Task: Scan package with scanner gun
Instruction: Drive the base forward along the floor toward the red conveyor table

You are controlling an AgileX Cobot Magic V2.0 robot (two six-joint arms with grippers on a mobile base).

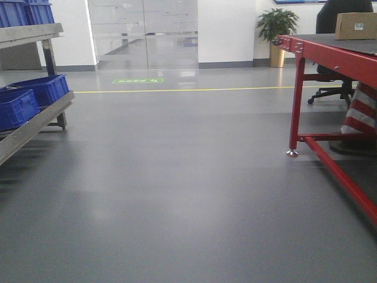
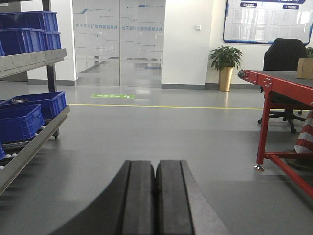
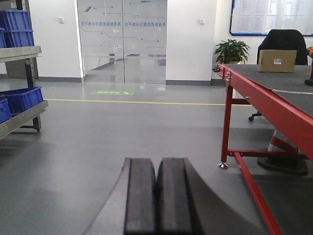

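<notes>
The task is at its opening step, the approach: nothing is held, and the robot stands on open floor well apart from the red-framed worktop (image 3: pixel 254 95). The left fingers (image 2: pixel 139 196) are pressed together with nothing between them, and so are the right fingers (image 3: pixel 140 196); both point straight ahead over bare grey floor.

The package (image 3: pixel 277 60) sits on the worktop's dark top at about 2 o'clock in the right wrist view, just in front of a black office chair (image 3: pixel 283 39). In the front view it lies in the far 2 o'clock corner. It is a plain tan cardboard box, rectangular, resting flat and upright, with a small white label on the face turned toward the cameras. Its edges look crisp and undented, so it should stay put while being scanned.

A sliver of orange and black shows at the 3 o'clock edge of the right wrist view, on the worktop. It may be the scanner gun, but it is too cropped to say.

The next move, as I judge it, calls for the base to drive toward 2 o'clock and square up to the worktop. One pair of fingers must then part to take the scanner's handle. The blue crates (image 1: pixel 41 88) at 9 o'clock play no part.
</notes>
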